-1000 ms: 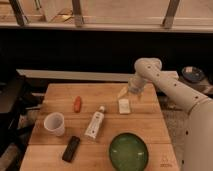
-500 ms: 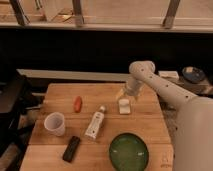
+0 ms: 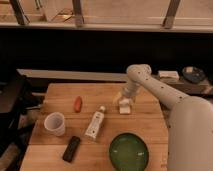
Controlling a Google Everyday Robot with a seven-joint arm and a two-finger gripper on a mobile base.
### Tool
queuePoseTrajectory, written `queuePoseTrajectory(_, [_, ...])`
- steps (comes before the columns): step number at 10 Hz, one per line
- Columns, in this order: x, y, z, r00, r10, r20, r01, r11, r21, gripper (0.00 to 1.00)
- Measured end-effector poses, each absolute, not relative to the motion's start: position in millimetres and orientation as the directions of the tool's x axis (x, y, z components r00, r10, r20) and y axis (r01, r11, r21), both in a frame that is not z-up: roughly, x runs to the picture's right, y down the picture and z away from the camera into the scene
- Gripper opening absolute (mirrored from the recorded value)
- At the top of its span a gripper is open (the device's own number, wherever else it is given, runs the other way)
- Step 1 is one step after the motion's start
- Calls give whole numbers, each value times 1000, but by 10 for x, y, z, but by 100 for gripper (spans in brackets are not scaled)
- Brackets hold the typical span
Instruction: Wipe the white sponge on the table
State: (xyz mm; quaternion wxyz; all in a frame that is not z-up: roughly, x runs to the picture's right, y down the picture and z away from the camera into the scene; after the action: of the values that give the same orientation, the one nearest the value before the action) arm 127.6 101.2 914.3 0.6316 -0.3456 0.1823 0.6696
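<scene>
The white sponge (image 3: 124, 107) lies on the wooden table (image 3: 150, 125), right of its middle and toward the far edge. My gripper (image 3: 122, 99) comes down from the white arm at the right and sits directly over the sponge, touching its top or just above it. The gripper hides part of the sponge's far side.
An orange-red item (image 3: 78, 104) lies at the far left. A white tube with a cap (image 3: 95, 122) lies in the middle and a white cup (image 3: 54, 123) at the left. A black object (image 3: 71, 148) and a green plate (image 3: 129, 151) sit near the front edge.
The arm's elbow has swung to the left and the gripper has come slightly lower and to the left over the sponge. The sponge has barely shifted.
</scene>
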Motion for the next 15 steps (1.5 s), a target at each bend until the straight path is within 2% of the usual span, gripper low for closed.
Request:
queuePoseTrajectory(2, [1254,1074,9181,37,713,-701,-974,-133,-186,66])
queuePoseTrajectory(7, [1295,1233,9168,31,696,-718,-980,-119,-158,12])
queuePoseTrajectory(8, [1326,1283,9131,26,688,-725,-981,-123,-152,5])
queuePoseTrajectory(9, [1360,1346,9082,18,679,-734,-981,-129,-144,0])
queuePoseTrajectory(13, [1651,1542,8871,-53,648,-760,-982,-174,-80,0])
queuePoseTrajectory(15, [1966,1480,8814,-109,647,-755,-981,-193,-24,0])
